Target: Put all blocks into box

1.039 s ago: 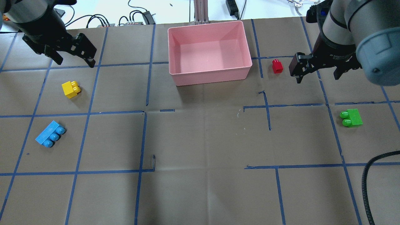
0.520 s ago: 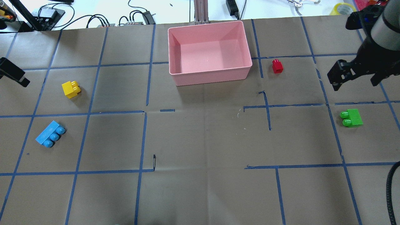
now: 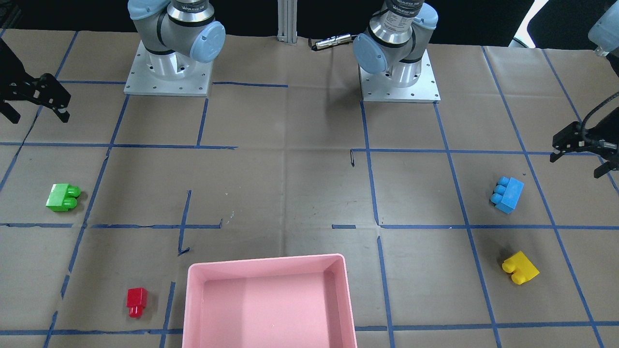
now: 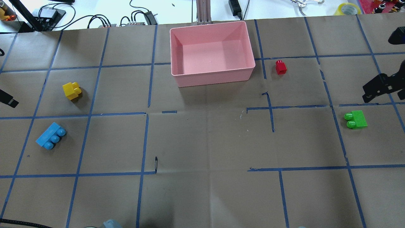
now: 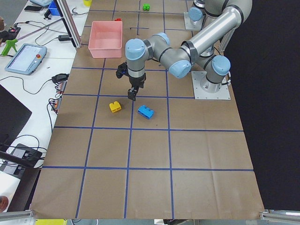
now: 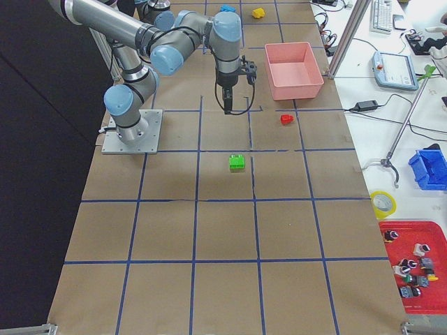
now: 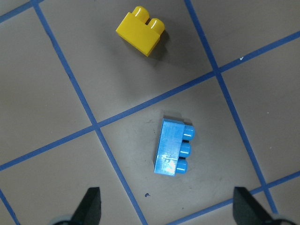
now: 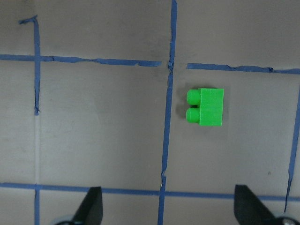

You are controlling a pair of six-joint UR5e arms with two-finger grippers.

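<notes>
The pink box stands empty at the table's far middle. The red block lies just right of it. The green block lies at the right, the yellow block and the light-blue block at the left. My left gripper is open and empty, hovering high; its wrist view shows the light-blue block and the yellow block below it. My right gripper is open and empty, high above the green block.
Brown paper with a grid of blue tape covers the table. Cables and a power strip lie beyond the far edge. Both arm bases stand on the robot's side.
Both arms have swung outward: the left gripper to the table's left edge over the light-blue and yellow blocks, the right gripper to the right edge near the green block. No block moved.
</notes>
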